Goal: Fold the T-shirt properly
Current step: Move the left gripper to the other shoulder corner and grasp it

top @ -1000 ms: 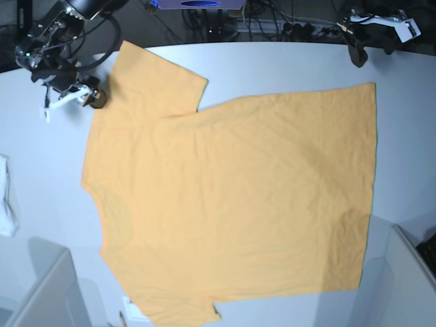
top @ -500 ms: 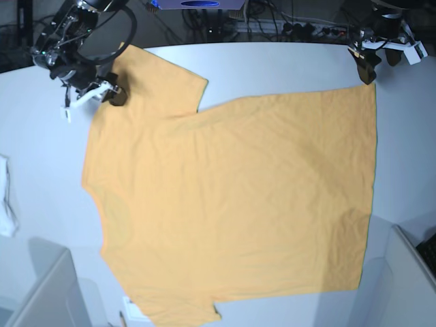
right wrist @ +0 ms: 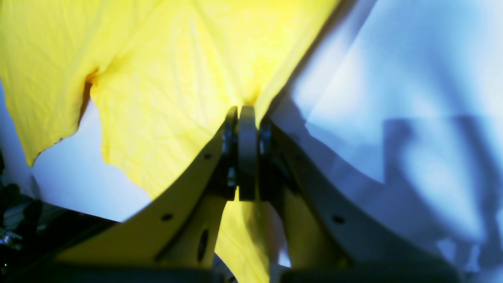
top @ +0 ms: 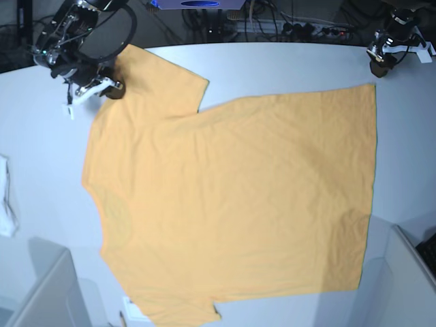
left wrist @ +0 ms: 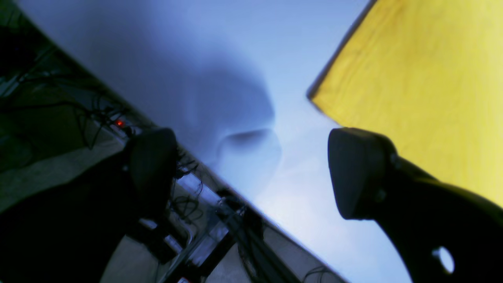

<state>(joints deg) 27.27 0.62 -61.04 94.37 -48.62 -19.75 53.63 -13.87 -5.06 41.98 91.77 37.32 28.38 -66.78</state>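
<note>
The light-orange T-shirt [top: 231, 197] lies spread flat on the white table [top: 286, 65], with one sleeve at the far left and the hem along the right. My right gripper [top: 114, 90] is at the outer edge of that far sleeve. In the right wrist view the gripper [right wrist: 244, 114] is shut on a pinch of the T-shirt [right wrist: 169, 78]. My left gripper [top: 379, 67] hovers just beyond the far hem corner. In the left wrist view it [left wrist: 251, 165] is open and empty, and the T-shirt's corner [left wrist: 412, 78] lies just ahead of its right finger.
A white cloth [top: 5, 197] lies at the table's left edge. Grey bins stand at the near left [top: 41, 286] and near right [top: 409, 272]. Cables and a power strip [top: 300, 28] run behind the table's far edge.
My right gripper moved right onto the sleeve edge and stays there. My left gripper came down and moved right, towards the far hem corner.
</note>
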